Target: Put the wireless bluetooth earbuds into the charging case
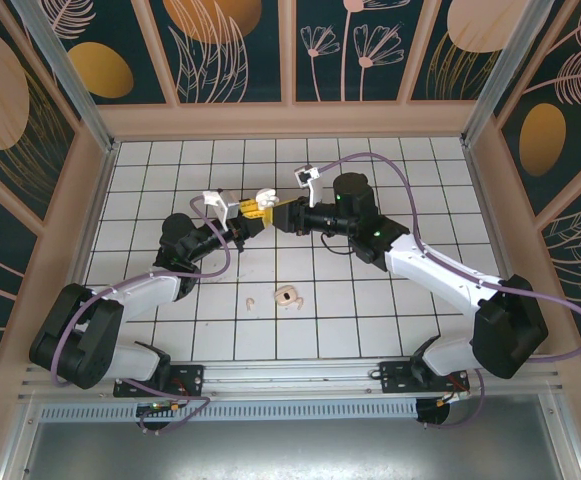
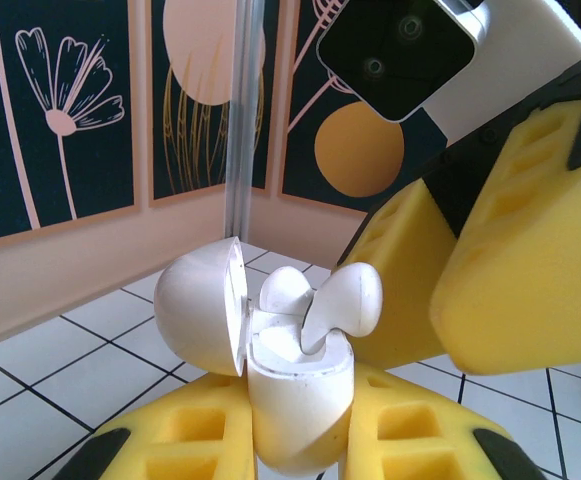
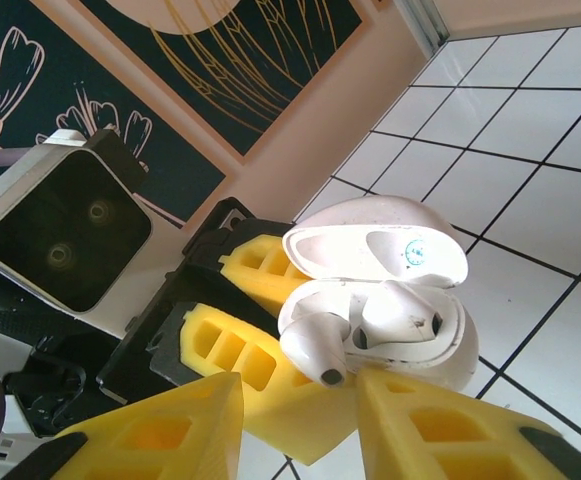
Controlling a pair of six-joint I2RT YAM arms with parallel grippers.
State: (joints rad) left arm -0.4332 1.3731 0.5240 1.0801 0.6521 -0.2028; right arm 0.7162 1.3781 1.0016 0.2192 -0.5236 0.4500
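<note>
The white charging case (image 2: 300, 410) stands upright between the yellow pads of my left gripper (image 2: 300, 445), which is shut on it, lid (image 2: 200, 315) swung open. One white earbud (image 2: 285, 290) sits down in its slot. The other earbud (image 2: 345, 300) leans out of the case, its stem partly in. In the right wrist view that leaning earbud (image 3: 315, 345) points toward my right gripper (image 3: 300, 430), whose jaws stand open on either side without touching it, in front of the case (image 3: 440, 350). In the top view both grippers (image 1: 248, 218) (image 1: 278, 212) meet mid-table at the case (image 1: 263, 198).
Two small pale curved pieces (image 1: 288, 296) (image 1: 251, 301) lie on the white tiled floor nearer the arm bases. Wooden walls with dark flower panels (image 1: 220, 50) close in the back and sides.
</note>
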